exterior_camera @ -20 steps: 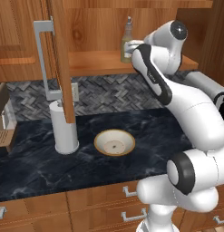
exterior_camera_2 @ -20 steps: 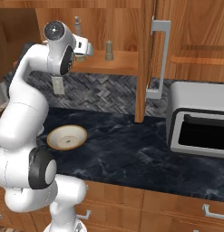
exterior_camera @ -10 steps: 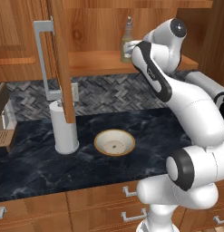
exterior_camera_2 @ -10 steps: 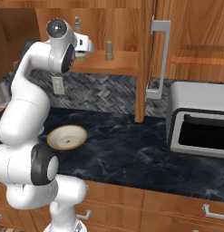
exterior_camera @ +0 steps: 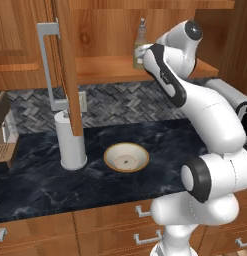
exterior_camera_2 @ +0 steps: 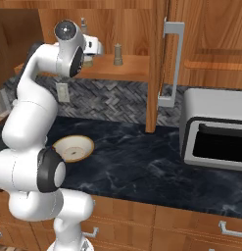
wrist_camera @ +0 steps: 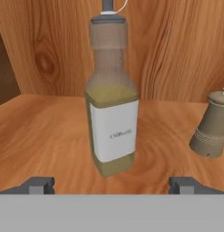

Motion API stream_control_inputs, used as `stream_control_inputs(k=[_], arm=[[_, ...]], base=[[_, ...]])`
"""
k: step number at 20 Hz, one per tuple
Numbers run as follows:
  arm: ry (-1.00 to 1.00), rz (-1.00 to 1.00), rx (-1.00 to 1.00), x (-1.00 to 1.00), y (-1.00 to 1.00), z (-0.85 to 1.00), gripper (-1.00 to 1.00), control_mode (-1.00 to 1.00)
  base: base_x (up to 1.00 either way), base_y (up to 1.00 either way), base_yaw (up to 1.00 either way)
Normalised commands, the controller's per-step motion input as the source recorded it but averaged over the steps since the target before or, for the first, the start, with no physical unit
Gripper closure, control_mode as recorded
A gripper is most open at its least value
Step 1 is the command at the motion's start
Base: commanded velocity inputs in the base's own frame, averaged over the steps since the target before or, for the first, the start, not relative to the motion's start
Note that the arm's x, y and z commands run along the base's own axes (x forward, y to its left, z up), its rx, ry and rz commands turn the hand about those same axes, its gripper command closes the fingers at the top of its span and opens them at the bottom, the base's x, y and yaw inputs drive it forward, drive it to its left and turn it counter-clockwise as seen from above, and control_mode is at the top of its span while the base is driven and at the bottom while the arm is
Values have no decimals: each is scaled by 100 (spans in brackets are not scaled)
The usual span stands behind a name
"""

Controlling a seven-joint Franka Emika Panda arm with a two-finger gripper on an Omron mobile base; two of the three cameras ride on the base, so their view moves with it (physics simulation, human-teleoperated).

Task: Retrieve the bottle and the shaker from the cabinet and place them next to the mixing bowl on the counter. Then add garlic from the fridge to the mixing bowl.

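Observation:
An oil bottle with a white label stands upright on the cabinet shelf, straight ahead of my gripper. The jaws are open wide, one dark fingertip on each side, short of the bottle and touching nothing. A grey shaker stands on the shelf to the bottle's right. In the right base view the shaker sits right of my hand. The bottle is at the shelf's front, just beyond the hand. The tan mixing bowl rests on the dark counter below. Garlic and fridge are out of view.
The open cabinet door with its grey handle hangs left of the shelf. A white paper-towel roll stands left of the bowl. A grey toaster oven sits at the counter's right end. Drawers run below the counter.
The hand has crept slightly closer to the bottle on the shelf. The jaws stay wide and nothing else has moved.

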Motion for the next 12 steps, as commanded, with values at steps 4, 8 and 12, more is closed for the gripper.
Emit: stream_control_inputs(k=[4, 8, 12], arm=[[3, 0, 0, 28, 0, 0, -100, -100], [5, 0, 0, 26, 1, -5, -100, -100], [4, 0, 0, 23, 4, -9, -100, -100]], base=[[0, 0, 0], [0, 0, 0], [0, 0, 0]])
